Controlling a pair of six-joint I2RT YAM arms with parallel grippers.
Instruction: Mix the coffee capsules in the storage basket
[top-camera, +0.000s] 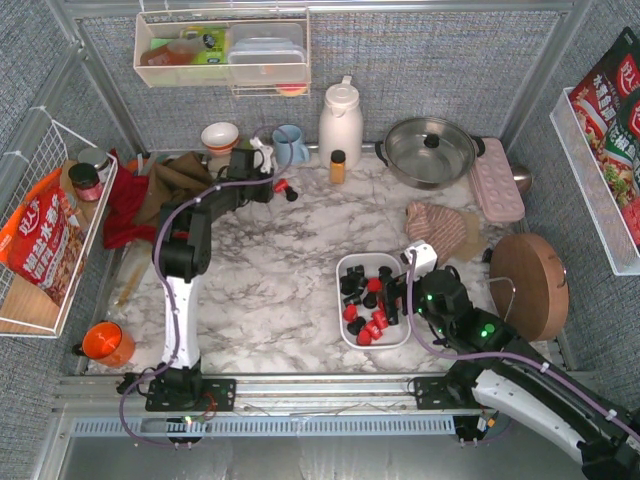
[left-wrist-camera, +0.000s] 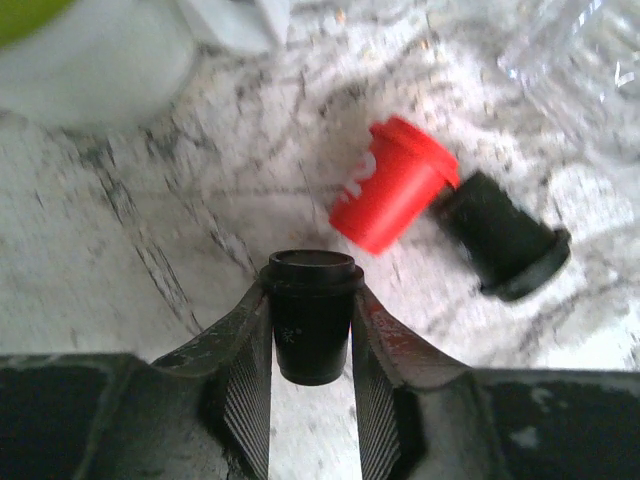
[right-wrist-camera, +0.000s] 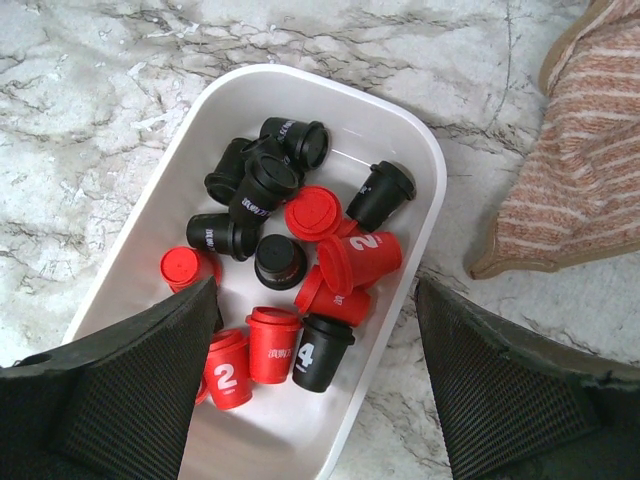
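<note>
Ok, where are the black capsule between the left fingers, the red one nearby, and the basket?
black capsule (left-wrist-camera: 312, 325), left wrist view, side wall
red capsule (left-wrist-camera: 390, 200), left wrist view, body
storage basket (right-wrist-camera: 380, 115), right wrist view, bare inner wall

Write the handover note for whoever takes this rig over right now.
Left end effector: closed on a black capsule, well away from the storage basket.
Right end effector: open, empty, above the basket.
Red and black capsules lie jumbled in the basket; a loose red capsule and a loose black capsule lie on the marble tabletop by the left end effector.
Done: basket holds mixed colours.
Left: bring the held capsule and both loose ones over, then stir.
</note>
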